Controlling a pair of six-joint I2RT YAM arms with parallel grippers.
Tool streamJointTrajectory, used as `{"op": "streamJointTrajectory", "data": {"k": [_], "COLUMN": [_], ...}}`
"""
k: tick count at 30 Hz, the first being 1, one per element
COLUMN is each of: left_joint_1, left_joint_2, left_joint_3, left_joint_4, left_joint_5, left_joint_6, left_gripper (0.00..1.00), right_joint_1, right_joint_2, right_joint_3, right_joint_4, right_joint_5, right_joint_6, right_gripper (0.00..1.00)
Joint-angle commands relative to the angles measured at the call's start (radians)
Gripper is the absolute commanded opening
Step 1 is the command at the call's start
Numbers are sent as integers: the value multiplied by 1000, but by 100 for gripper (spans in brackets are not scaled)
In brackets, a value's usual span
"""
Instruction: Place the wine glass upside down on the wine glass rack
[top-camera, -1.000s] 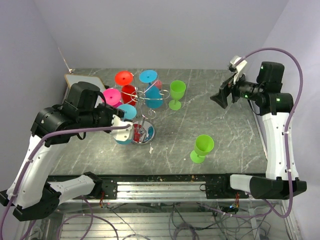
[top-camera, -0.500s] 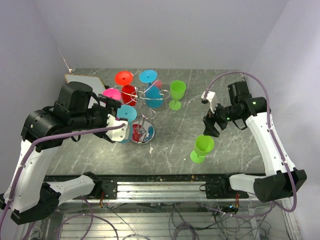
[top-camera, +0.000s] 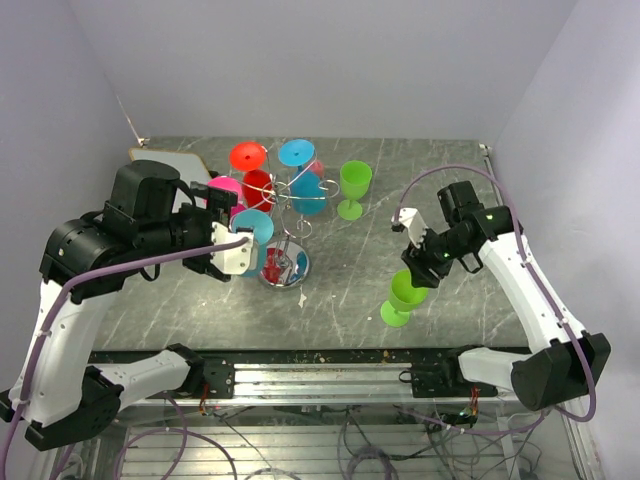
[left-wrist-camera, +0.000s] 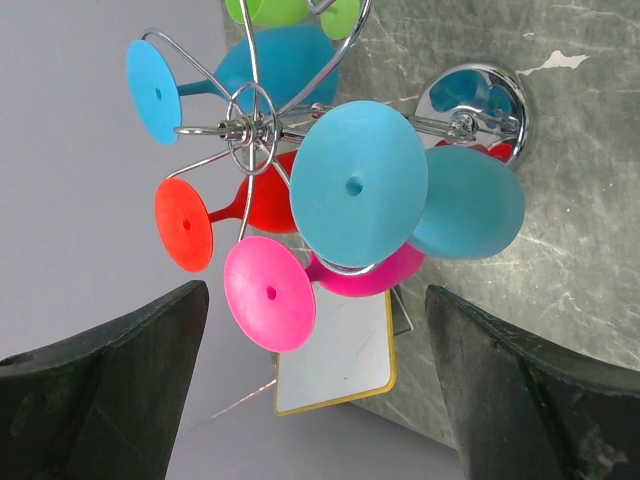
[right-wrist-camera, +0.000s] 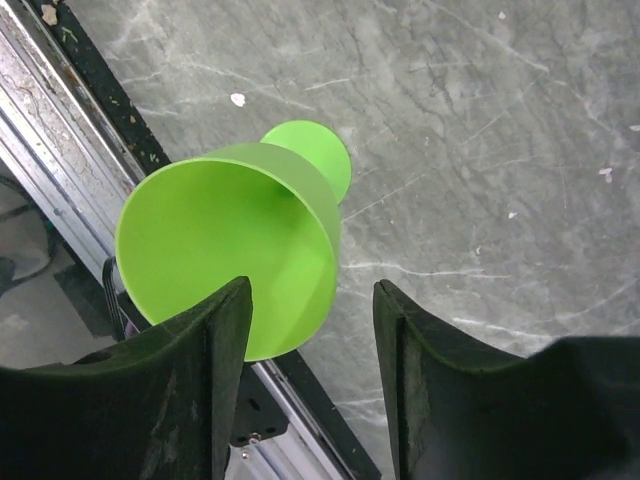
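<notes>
Two green wine glasses; right gripper parted around nearer glass, left gripper wide apart

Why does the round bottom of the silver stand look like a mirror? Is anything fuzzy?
Left wrist view: the stand's chrome base acts like a mirror, showing the blue cup in it; the dark fingers near the lens look a bit soft. Top view: even light, faint shadows on the table. Right wrist view: the green glass is sharp, no glare.

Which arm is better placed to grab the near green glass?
Right. The right gripper hangs over the green glass, jaws astride its rim; the left gripper sits open by the wine glass rack.
</notes>
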Motion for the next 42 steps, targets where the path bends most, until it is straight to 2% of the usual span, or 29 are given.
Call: {"op": "streamJointTrajectory", "data": {"k": [1,9,15,18,24,32,42], "left_joint_1": [16,28,44,52,73,100,163], "left_joint_2": [4,13,24,30,40,55,69], "left_joint_3": [34,31,60,84,109,161,123], "left_joint_4": [16,1,0,4,72,256,581], "left_joint_5": [4,-24,12,33,72,118,150], "left_joint_6": [0,32,15,-5,-106,-353,-781], "left_gripper": [100,100,100,100,99,99,99], "right_joint_1": [23,43,43,43,42,-4,-42], "right_joint_2": [17,36,40,43,-10,-25,-12], "right_joint_3": [-22,-32,-61,-43,53,257,459], "right_joint_4": [39,69,99,101,144,214,456], "right_joint_5": [49,48,49,43,59,189,277], "right_joint_6": [26,41,22,1,-19,-38,125], "right_gripper": [48,23,11,1,0,0,0]}}
